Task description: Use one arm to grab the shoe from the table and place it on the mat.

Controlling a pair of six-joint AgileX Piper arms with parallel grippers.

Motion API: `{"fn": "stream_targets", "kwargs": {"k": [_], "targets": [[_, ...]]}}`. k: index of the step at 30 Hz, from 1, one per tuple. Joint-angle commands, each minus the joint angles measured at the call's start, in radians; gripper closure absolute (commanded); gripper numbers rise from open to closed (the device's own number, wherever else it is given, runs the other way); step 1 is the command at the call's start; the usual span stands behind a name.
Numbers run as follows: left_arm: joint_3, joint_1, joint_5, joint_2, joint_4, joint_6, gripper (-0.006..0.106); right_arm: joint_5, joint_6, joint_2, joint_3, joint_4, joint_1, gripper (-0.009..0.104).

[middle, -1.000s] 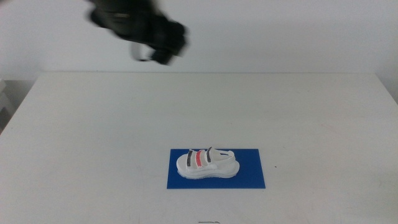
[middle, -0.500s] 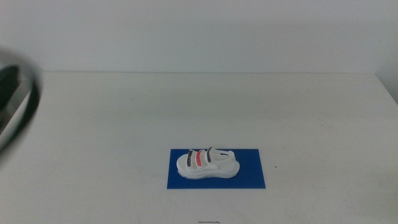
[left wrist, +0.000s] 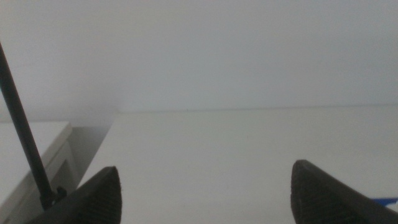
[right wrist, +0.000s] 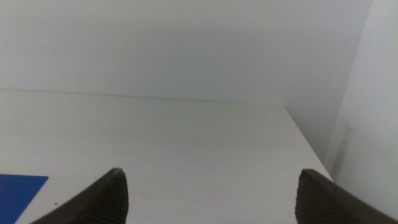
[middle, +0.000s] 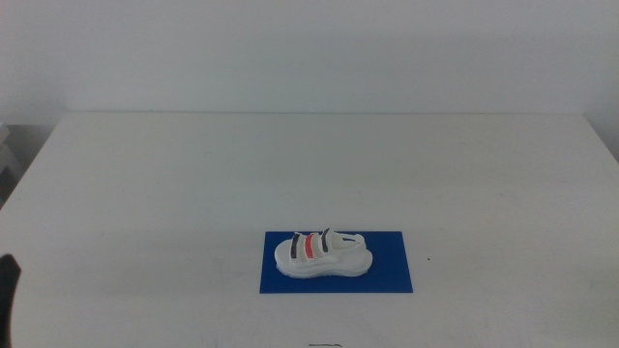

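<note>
Left gripper [left wrist: 205,196] and right gripper [right wrist: 208,196] both gape wide.

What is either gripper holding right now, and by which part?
Nothing. The left gripper and right gripper are open and empty; the small white sandal lies on the dark blue mat.

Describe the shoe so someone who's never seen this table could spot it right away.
On the wide white table, look toward the near edge, a little right of centre, for the dark blue mat. The sandal lies on the mat's left part. It is small and white with a chunky sole, and one red strap sits between its dark straps.
</note>
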Motion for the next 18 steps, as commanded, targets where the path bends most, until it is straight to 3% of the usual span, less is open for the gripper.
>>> {"fn": "stream_targets", "kwargs": {"k": [1,18], "targets": [[-0.007,-0.002,-0.092,0.005,-0.008,-0.019,0.007,-0.076,-0.004,-0.019,-0.019,-0.009,0.002,0.001],[0.065,-0.002,-0.074,0.000,-0.008,-0.019,0.007,-0.076,-0.004,-0.019,-0.019,-0.009,0.002,0.001]]}}
